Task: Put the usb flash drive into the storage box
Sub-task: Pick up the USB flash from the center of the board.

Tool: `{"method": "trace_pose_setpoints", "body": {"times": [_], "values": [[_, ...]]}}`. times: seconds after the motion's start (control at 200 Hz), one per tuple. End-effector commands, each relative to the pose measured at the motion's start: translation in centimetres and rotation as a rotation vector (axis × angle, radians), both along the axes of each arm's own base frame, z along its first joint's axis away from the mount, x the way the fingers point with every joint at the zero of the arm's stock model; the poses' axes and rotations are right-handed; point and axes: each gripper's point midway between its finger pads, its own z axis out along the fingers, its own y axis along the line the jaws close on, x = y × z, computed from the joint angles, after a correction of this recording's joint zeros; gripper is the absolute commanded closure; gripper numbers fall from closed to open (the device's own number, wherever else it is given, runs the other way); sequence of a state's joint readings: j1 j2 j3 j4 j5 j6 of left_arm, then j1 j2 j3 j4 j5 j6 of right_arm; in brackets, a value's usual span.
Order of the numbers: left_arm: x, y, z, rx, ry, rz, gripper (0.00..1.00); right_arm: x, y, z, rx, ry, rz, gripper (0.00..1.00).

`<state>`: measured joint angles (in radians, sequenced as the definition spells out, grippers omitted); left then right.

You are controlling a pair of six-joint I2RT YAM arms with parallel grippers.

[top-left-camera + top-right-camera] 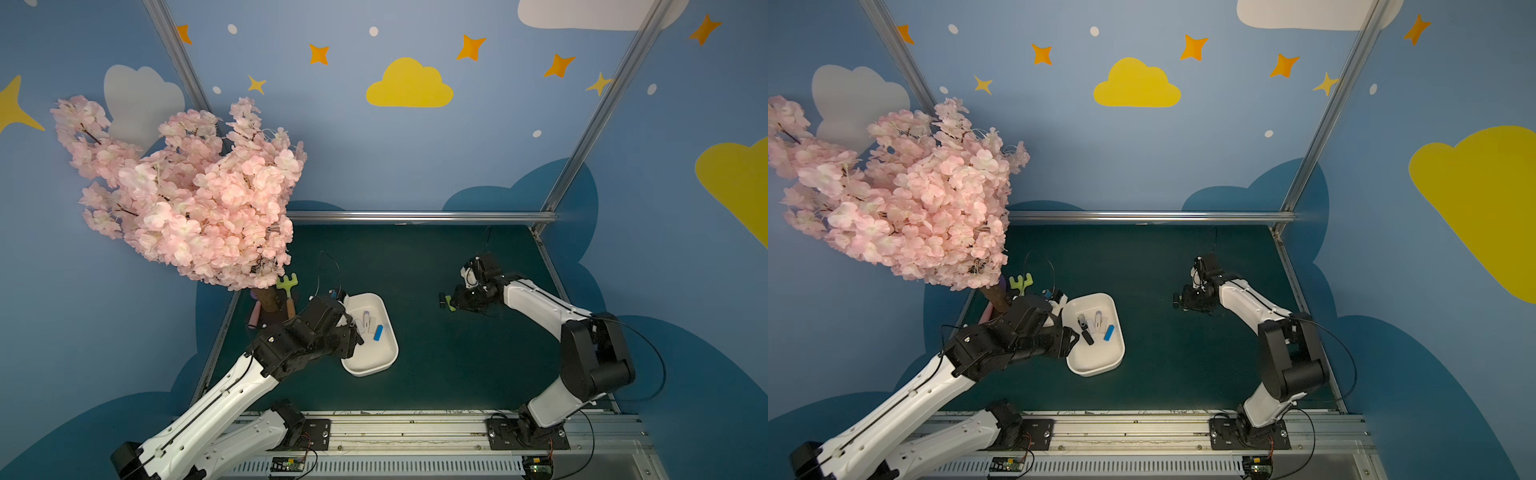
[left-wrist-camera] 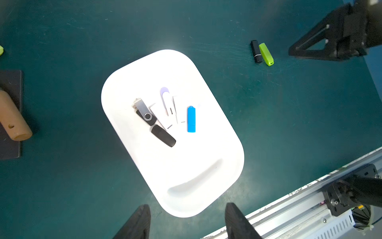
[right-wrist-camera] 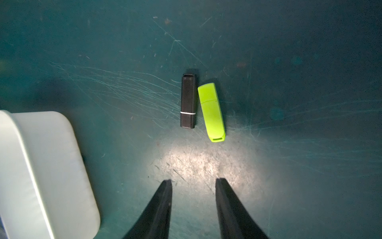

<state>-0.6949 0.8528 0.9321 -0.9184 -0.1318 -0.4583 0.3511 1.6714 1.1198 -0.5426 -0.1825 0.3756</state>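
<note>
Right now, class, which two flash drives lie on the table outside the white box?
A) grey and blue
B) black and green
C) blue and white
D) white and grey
B: the black drive and the green drive lie side by side on the table, apart from the box.

The left arm [image 1: 299, 345] is covering the left side of the storage box [image 1: 376, 359] in a top view. Glare is washing out the white sticks [image 2: 179, 109] inside from the left wrist, and the right wrist view's edge is cutting the box off.
</note>
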Motion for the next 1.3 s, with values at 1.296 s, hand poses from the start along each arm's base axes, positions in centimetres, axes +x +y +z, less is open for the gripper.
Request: {"method": "trace_pose_setpoints", "body": {"times": [1.296], "values": [[1.2, 1.7, 0.7, -0.029, -0.034, 0.068, 0.37, 3.0, 0.3, -6.5, -0.407, 0.202, 0.199, 0.72]]}}
